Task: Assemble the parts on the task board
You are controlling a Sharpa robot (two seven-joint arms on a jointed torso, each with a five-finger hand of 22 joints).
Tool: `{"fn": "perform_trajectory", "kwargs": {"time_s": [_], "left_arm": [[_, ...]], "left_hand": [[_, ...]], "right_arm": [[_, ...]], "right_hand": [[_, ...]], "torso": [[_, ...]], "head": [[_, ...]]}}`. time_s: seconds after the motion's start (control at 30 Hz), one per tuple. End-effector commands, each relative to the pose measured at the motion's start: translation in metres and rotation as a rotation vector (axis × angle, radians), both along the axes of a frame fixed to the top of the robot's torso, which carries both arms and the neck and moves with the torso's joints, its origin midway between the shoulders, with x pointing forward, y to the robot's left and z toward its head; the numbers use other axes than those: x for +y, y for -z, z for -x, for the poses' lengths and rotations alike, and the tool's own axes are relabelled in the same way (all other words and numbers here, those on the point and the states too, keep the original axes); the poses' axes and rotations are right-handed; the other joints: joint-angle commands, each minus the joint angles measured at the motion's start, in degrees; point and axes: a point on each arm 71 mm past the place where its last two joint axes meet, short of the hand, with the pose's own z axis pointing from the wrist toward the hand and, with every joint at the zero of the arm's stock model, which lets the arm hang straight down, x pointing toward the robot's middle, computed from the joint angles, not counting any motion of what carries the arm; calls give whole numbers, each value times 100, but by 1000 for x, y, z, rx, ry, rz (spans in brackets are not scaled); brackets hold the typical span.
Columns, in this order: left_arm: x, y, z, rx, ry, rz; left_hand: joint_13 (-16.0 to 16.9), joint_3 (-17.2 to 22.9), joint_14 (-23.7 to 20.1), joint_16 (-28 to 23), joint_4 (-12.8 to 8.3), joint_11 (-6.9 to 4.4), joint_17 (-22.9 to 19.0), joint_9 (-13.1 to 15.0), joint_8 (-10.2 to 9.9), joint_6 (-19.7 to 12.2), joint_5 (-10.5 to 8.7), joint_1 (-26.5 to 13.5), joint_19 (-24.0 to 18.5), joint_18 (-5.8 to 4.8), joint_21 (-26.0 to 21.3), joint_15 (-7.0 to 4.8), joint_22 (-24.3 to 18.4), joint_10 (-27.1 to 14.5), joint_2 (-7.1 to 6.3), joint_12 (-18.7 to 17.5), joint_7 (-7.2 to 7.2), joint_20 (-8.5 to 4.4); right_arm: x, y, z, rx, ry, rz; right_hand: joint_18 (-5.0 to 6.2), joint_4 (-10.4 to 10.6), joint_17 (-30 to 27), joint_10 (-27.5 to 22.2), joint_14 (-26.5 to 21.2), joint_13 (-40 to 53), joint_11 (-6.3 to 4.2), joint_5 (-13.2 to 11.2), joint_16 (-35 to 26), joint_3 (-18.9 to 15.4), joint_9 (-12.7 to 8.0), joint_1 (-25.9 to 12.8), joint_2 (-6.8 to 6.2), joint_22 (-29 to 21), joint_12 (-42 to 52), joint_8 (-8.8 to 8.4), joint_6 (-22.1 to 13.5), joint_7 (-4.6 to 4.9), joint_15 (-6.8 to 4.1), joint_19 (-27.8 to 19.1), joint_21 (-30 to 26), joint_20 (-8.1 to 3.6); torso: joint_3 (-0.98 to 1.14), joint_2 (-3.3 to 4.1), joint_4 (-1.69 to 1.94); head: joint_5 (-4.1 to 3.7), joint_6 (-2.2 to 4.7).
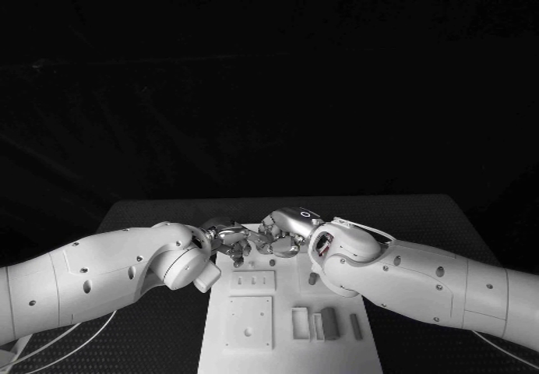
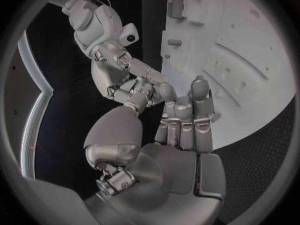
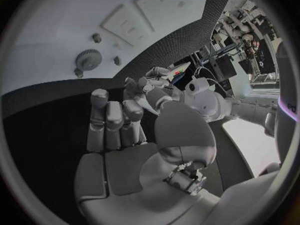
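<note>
Task board (image 1: 290, 354) sat just below both robot hands. Left robot hand (image 1: 228, 241) and right robot hand (image 1: 281, 234) met fingertip to fingertip; contents unclear. Parts (image 1: 327, 323) still loose; assembly barely started.

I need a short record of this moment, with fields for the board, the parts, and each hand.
board: white task board lies mid-table, running toward the robot
parts: grey upright blocks stand in a row near the board's right edge; a gear sits on the board
left hand: left hand over the board's far end, fingers curled toward the thumb, holding nothing visible
right hand: right hand meets the left hand; any held part cannot be told
</note>
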Motion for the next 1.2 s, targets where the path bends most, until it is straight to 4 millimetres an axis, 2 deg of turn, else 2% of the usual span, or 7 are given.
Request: {"fn": "perform_trajectory", "kwargs": {"time_s": [0.03,0.23,0.33,1.03,1.2], "left_arm": [[-4,-4,1,-14,23,11],[-3,-3,1,-16,24,5],[-2,-3,1,-16,22,4],[-5,-2,2,8,33,17],[-4,-3,1,7,14,32]], "left_hand": [[-15,158,10,56,-10,-28,-45,13,7,290,-10,168,81,378,34,-44,15,-18,74,37,8,-39],[-43,423,-2,112,19,-26,-132,24,-9,309,-8,319,93,355,38,-41,34,-6,135,38,9,-37],[-57,531,-14,142,54,-21,-187,32,-19,318,-9,317,94,342,35,-37,43,-5,119,40,12,-36],[-87,676,-39,231,64,-44,-313,86,18,422,-12,276,106,327,35,-56,71,9,139,54,-13,-50],[-103,715,-42,280,86,-76,-376,150,81,530,-13,226,125,320,38,-85,84,28,183,63,-48,-62]], "right_arm": [[1,3,1,9,-14,21],[0,4,1,12,-12,26],[0,4,1,13,-11,28],[-1,6,0,21,-3,35],[-1,7,0,22,-3,35]], "right_hand": [[87,-1,-4,-11,19,-3,-19,27,13,40,1,30,8,89,1,19,79,42,-41,1,33,-23],[87,0,-1,-10,26,-3,-21,26,13,41,4,22,6,88,0,20,84,40,-42,3,33,-24],[87,0,-5,-10,24,-3,-21,26,12,41,5,19,5,88,0,21,85,40,-42,4,32,-24],[87,8,-10,-8,33,-5,-27,27,6,51,16,-15,19,83,-6,21,95,34,-48,12,28,-26],[87,7,-18,-8,28,-5,-28,28,3,55,18,-19,22,82,-6,22,99,32,-49,13,27,-26]], "torso": [[2,-2,-1],[1,-4,0],[1,-3,-1],[5,-1,0],[7,0,2]], "head": [[9,-12],[5,-17],[-3,-14],[-17,-16],[-16,-27]]}}
